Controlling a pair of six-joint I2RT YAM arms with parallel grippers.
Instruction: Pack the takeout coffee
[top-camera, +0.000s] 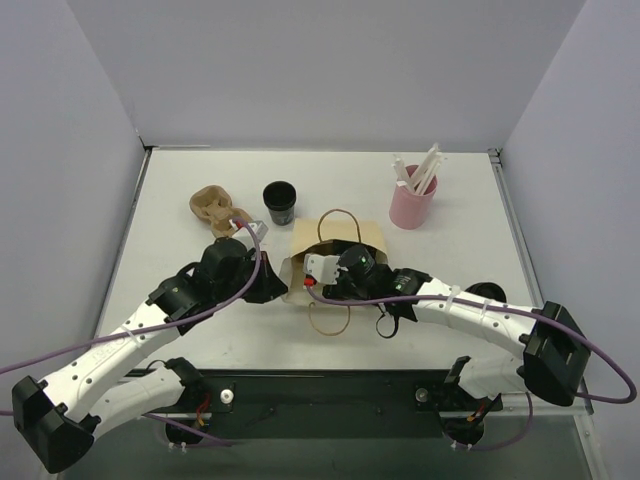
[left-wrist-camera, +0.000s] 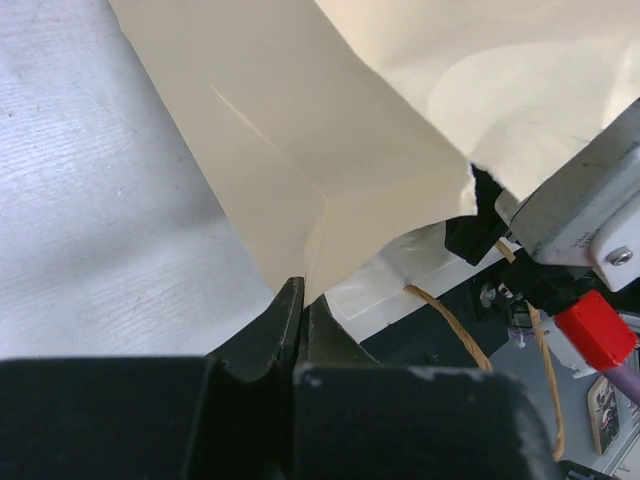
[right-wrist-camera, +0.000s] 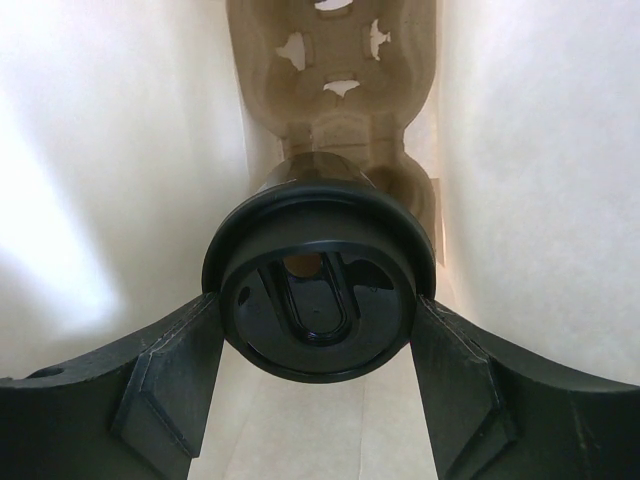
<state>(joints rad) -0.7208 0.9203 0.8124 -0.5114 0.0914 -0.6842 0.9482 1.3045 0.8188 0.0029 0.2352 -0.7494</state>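
A brown paper bag (top-camera: 340, 238) with twine handles sits mid-table. My left gripper (top-camera: 276, 287) is shut on the bag's left edge; in the left wrist view the jaws (left-wrist-camera: 300, 300) pinch a folded corner of the bag (left-wrist-camera: 330, 150). My right gripper (top-camera: 322, 275) reaches into the bag's mouth. In the right wrist view it (right-wrist-camera: 318, 305) is shut on a black-lidded coffee cup (right-wrist-camera: 318, 280), its fingers (right-wrist-camera: 185, 345) pressing both sides of the lid. A cardboard cup carrier (right-wrist-camera: 335, 70) lies deeper in the bag, beyond the cup.
A second black coffee cup (top-camera: 280, 203) stands behind the bag to the left. Another cardboard carrier (top-camera: 213, 206) lies left of it. A pink cup (top-camera: 412, 205) holding white sticks stands at the back right.
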